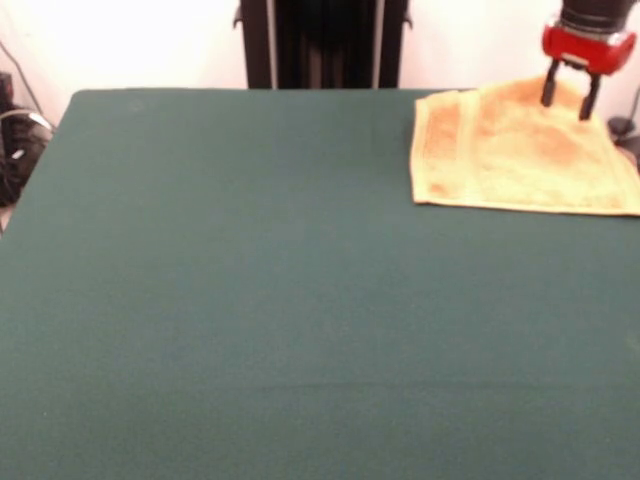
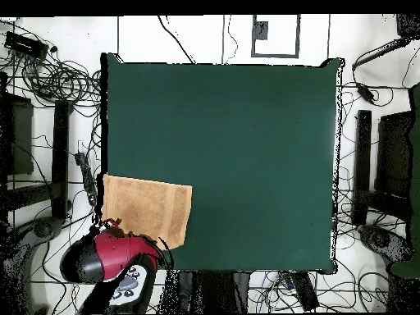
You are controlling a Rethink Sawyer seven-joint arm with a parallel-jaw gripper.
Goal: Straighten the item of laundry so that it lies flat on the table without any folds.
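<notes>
The orange-tan item of laundry [image 1: 520,155] lies on the far right corner of the green table [image 1: 250,300], and its right side runs past the picture's edge. A border band shows along its left side. Its far edge looks slightly humped under my gripper [image 1: 569,95], whose two black fingers stand apart, so it is open right at that edge. In the overhead view the item of laundry [image 2: 148,209] lies at the table's [image 2: 246,148] lower left corner, with the gripper [image 2: 109,222] at its lower left edge below the red arm head.
Cables and dark gear [image 1: 18,140] lie off the table's left side in the front view. In the overhead view, cable tangles [image 2: 49,74] and black stands [image 2: 361,164] ring the table on the white floor.
</notes>
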